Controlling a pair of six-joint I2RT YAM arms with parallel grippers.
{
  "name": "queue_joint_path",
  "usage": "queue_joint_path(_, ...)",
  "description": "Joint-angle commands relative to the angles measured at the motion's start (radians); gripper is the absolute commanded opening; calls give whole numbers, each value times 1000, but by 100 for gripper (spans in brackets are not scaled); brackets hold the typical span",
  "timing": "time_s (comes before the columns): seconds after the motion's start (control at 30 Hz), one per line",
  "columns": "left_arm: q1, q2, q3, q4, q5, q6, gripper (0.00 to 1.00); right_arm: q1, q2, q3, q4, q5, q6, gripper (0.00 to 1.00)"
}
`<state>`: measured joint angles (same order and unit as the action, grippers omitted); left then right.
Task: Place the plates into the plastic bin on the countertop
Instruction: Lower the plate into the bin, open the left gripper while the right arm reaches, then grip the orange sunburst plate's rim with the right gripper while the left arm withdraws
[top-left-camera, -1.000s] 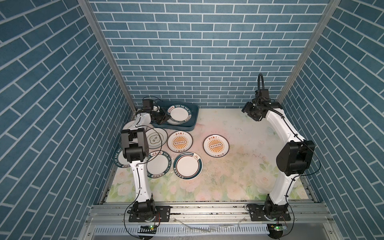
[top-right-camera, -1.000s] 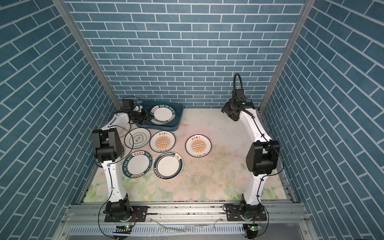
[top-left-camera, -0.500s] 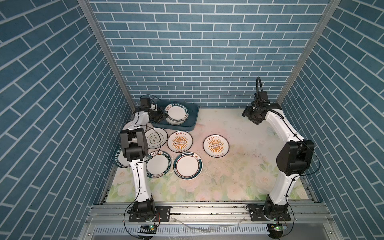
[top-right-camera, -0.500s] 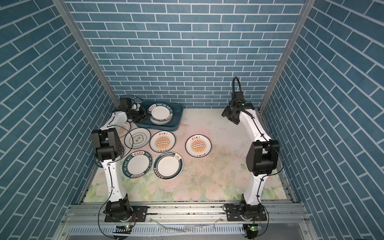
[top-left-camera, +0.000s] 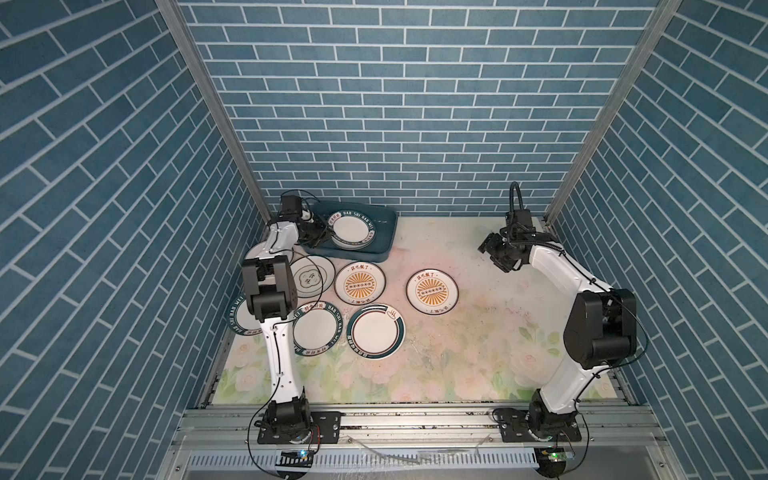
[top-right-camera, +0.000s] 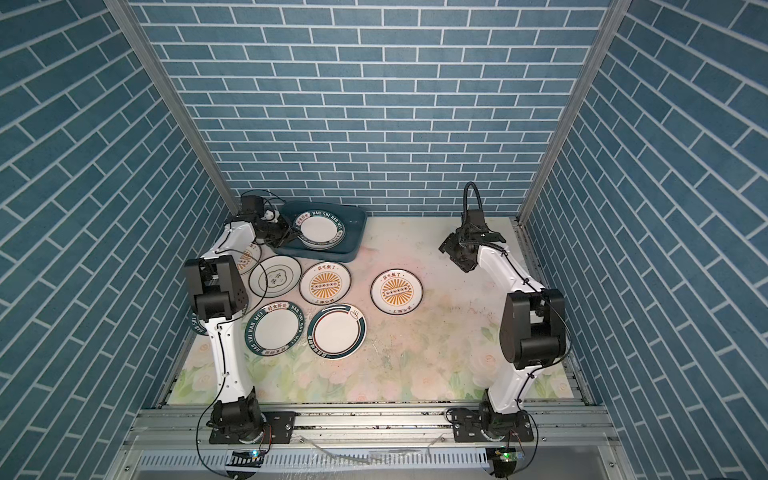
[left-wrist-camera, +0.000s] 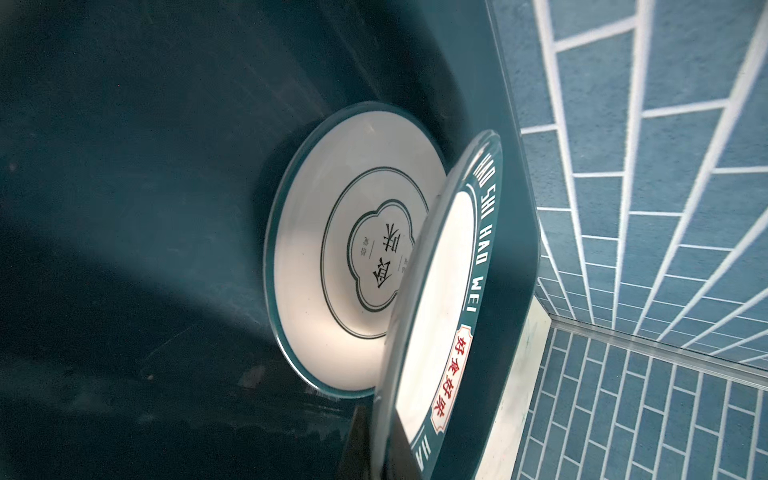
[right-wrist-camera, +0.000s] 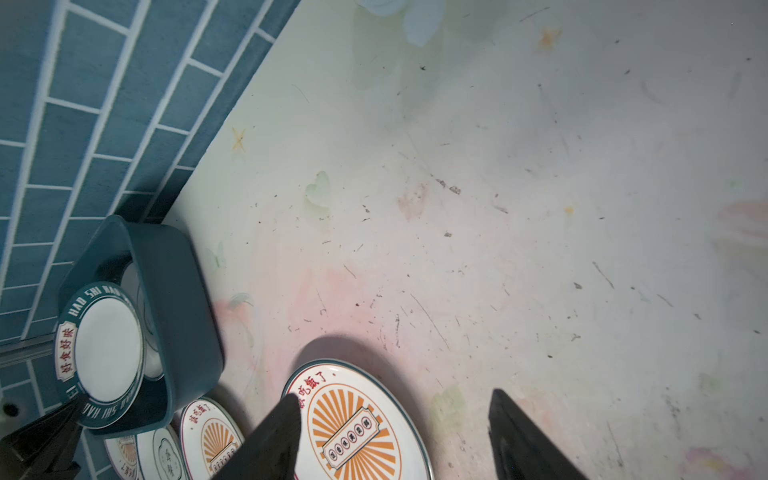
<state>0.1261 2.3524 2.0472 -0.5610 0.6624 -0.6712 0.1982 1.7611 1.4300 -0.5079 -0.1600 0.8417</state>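
My left claw (top-left-camera: 324, 234) is clamping the lettered plate (top-left-camera: 352, 227) by its rim, tilted just above the emblem plate (left-wrist-camera: 332, 249) lying in the plastic bin (top-left-camera: 383, 249) at the surface's (top-left-camera: 457, 353) far left corner; my right claw (right-wrist-camera: 395, 397) is hovering spread, well away.

The plastic bin (top-left-camera: 385, 232) stands back left on the countertop (top-left-camera: 478, 345), plates (top-left-camera: 352, 227) in it and before it.

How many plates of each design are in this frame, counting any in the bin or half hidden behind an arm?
Orange sunburst plates: 3
Green lettered-rim plates: 3
Thin-line emblem plates: 2, one lying in the bin
Green-band plate with a small white mark: 1
Total: 9
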Motion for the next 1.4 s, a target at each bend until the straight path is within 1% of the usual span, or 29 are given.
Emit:
queue_joint_path(0.0,-4,31,37,13,12,-4,0,36,-8,13,66,-70,8,72)
queue_joint_path(0.07,-8,42,41,25,15,-10,0,52,12,9,96,-109,-1,72)
queue_joint_path(0.17,-9,65,65,27,13,-20,1,76,35,-11,132,-127,7,72)
queue_joint_path(0.3,-16,91,95,27,5,-24,2,89,31,-70,187,-132,45,72)
queue_joint_path(0.43,-26,122,136,17,8,-32,4,93,6,-115,193,-114,56,72)
queue_joint_path(0.47,-29,132,148,14,9,-34,6,94,0,-123,193,-109,57,72)
queue_joint_path(0.57,-37,155,186,-15,1,-31,18,93,-9,-145,193,-102,57,72)
queue_joint_path(0.7,-38,150,183,-37,-19,-24,40,93,-4,-162,195,-110,56,72)
queue_joint_path(0.8,-38,133,178,-54,-39,-5,48,93,-4,-177,196,-111,53,72)
queue_joint_path(1.07,-37,92,174,-95,-60,31,76,93,13,-226,236,-146,46,72)
queue_joint_path(1.23,-37,78,189,-133,-63,51,81,93,22,-243,260,-171,31,71)
queue_joint_path(1.37,-37,-24,107,-47,-56,72,87,95,27,-271,298,-199,28,71)
